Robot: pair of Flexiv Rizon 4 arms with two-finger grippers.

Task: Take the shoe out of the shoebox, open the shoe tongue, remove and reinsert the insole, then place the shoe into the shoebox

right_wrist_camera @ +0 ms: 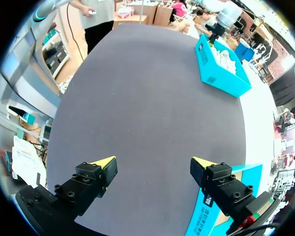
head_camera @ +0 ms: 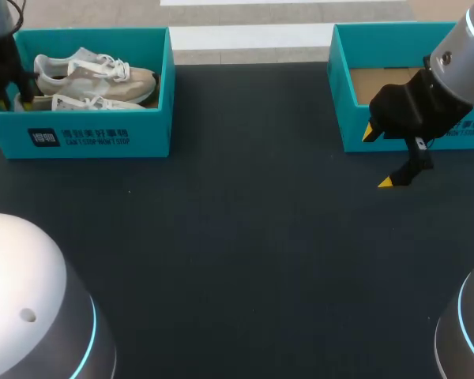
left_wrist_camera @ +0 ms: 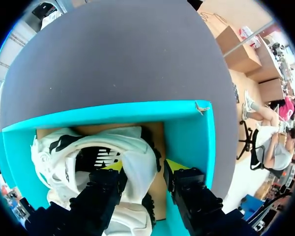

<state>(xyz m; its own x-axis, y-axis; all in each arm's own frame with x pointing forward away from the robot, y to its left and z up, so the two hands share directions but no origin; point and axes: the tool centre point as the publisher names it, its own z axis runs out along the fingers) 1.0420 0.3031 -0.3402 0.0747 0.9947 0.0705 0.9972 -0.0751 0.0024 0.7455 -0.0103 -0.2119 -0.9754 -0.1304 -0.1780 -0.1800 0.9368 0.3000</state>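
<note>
White-and-beige lace-up sneaker [head_camera: 95,75] lying beside its mate inside the open teal cardboard shoebox [head_camera: 95,138] at the far left of the dark desk [head_camera: 237,253]. Down in that box, left fingers [left_wrist_camera: 177,167] parted, straddling the sneaker's white heel, not clamped on it. Above the desk just beside a second teal box [head_camera: 344,87] at the right, right fingers [right_wrist_camera: 101,169] spread wide, holding nothing.

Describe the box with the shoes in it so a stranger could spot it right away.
On the dark table, look to the far left corner. The teal shoebox there holds pale sneakers and the left gripper dips into it; the teal box at far right is empty, showing bare cardboard.
</note>
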